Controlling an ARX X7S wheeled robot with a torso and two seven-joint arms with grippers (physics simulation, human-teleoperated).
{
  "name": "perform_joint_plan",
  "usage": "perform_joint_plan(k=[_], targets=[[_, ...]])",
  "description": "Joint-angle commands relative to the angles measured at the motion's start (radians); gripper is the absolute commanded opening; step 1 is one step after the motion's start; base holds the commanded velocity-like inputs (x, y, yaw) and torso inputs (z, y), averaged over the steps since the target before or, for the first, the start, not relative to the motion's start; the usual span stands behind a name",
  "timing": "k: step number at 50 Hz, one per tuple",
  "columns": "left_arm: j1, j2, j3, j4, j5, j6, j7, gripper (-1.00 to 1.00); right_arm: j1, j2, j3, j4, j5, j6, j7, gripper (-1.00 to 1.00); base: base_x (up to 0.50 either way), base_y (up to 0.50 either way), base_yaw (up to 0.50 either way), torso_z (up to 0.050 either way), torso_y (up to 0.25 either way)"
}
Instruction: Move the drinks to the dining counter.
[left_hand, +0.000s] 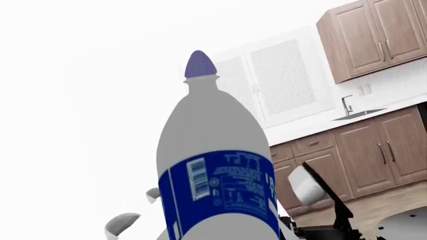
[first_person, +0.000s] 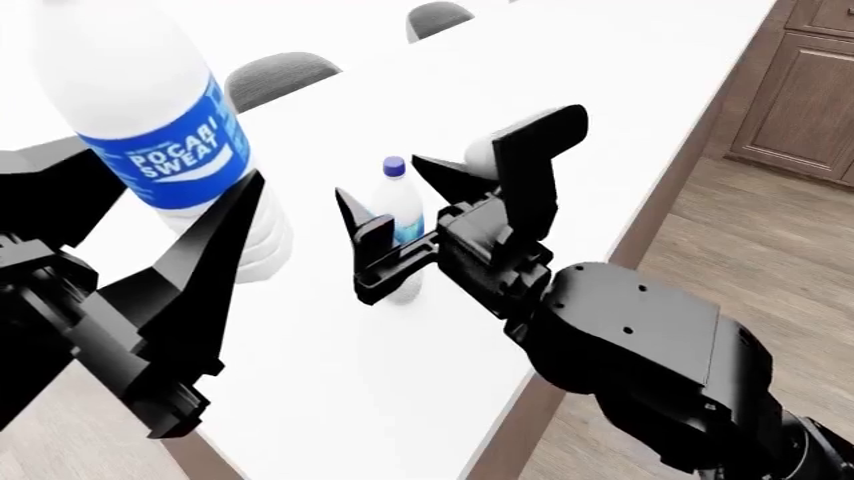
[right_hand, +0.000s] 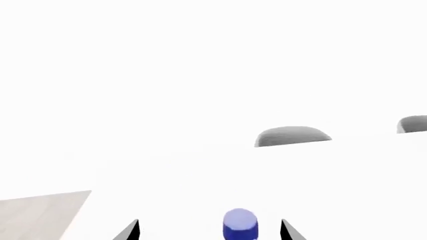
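The bigger milky-white drink (first_person: 147, 130), with a blue Pocari Sweat label and a lilac cap (left_hand: 200, 65), stands upright in my left gripper (first_person: 154, 175), which is shut on its lower body over the near left of the dining counter (first_person: 587, 110). Whether its base touches the top is hidden. The slimmer clear drink (first_person: 398, 225) with a dark blue cap (right_hand: 239, 226) stands on the counter. My right gripper (right_hand: 210, 232) is open around it, one finger on each side and apart from it.
Grey rounded chairs (first_person: 280, 72) (first_person: 438, 15) line the counter's far side. The counter's brown wooden edge (first_person: 667, 200) runs along the right, with wooden floor (first_person: 747, 250) and brown cabinets (first_person: 801, 100) beyond. The left wrist view shows wall cabinets (left_hand: 373, 35) and a sink tap (left_hand: 347, 105).
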Motion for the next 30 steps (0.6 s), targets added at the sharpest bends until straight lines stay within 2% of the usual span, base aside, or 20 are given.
perform_joint_plan(k=[1, 18, 30], targets=[[-0.008, 0.011, 0.001, -0.003, -0.007, -0.003, -0.003, -1.00, 0.027, 0.014, 0.031, -0.103, 0.055, 0.014, 0.043, 1.00, 0.00, 0.00, 0.00, 0.000, 0.000], [0.022, 0.021, 0.002, -0.003, 0.012, -0.004, 0.002, -1.00, 0.109, 0.073, 0.153, -0.259, 0.189, 0.004, 0.128, 1.00, 0.00, 0.00, 0.00, 0.000, 0.000], [-0.012, 0.062, 0.061, -0.024, 0.029, -0.037, 0.011, -1.00, 0.042, 0.227, 0.330, -0.352, 0.269, -0.091, 0.166, 1.00, 0.00, 0.00, 0.00, 0.000, 0.000]])
